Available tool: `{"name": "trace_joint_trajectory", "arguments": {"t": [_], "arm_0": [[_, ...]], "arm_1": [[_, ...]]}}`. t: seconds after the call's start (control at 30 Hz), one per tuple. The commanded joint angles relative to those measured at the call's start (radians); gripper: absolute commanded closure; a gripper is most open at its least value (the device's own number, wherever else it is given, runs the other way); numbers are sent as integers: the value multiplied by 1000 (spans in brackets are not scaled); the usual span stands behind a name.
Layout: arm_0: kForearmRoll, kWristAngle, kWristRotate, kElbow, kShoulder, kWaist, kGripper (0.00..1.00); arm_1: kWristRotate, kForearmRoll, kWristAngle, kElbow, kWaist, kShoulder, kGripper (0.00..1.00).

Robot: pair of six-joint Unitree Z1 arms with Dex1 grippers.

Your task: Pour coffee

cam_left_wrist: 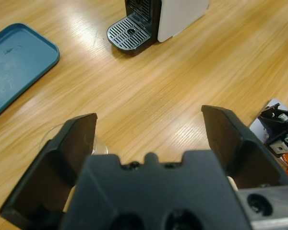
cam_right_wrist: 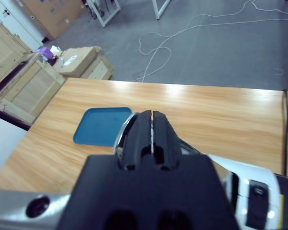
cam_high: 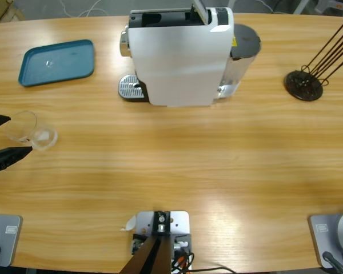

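The white coffee machine (cam_high: pixel 180 57) stands at the far middle of the wooden bench (cam_high: pixel 177 171) and serves as the landmark. In the high view its drip grate (cam_high: pixel 130 88) juts out at its front left corner. Well to the left of the machine, near the far edge, lies a blue tray (cam_high: pixel 57 61). Well to the right of the machine stands a black round rack (cam_high: pixel 303 85) with thin rods leaning up from it.

Far to the left of the machine, at the bench's left edge, a small clear glass (cam_high: pixel 22 125) sits alone. The high view shows only the black tips of the left hand (cam_high: pixel 6 137) there, spread wide, one tip above and one below the glass. The glass looks empty, with no coffee in it.

The left wrist view fills in more: the left hand (cam_left_wrist: pixel 149 124) has its jaws wide apart with nothing between them, and the rim of the glass (cam_left_wrist: pixel 98 143) peeks out just beside the left jaw. The machine's grate (cam_left_wrist: pixel 129 32) and the tray (cam_left_wrist: pixel 14 62) lie beyond.

The right hand (cam_right_wrist: pixel 152 136) appears only in its own wrist view, jaws pressed together on nothing, raised above the machine (cam_right_wrist: pixel 249 187), looking over the tray (cam_right_wrist: pixel 98 125) and the room's floor beyond.
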State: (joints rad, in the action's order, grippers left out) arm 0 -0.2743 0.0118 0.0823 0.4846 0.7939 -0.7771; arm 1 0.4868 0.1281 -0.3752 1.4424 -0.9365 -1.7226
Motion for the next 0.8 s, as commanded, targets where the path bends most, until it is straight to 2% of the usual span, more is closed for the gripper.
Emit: {"name": "trace_joint_trajectory", "arguments": {"t": [0.03,0.33,0.8], "arm_0": [[0,-15,13,-37,-35,10,55],[-5,-10,13,-37,-48,10,55],[-4,-11,13,-35,-39,10,55]], "arm_1": [[30,-24,57,-42,-48,-172,1000],[60,-100,163,-137,-53,-277,1000],[112,-94,188,-224,-48,-390,1000]]}}
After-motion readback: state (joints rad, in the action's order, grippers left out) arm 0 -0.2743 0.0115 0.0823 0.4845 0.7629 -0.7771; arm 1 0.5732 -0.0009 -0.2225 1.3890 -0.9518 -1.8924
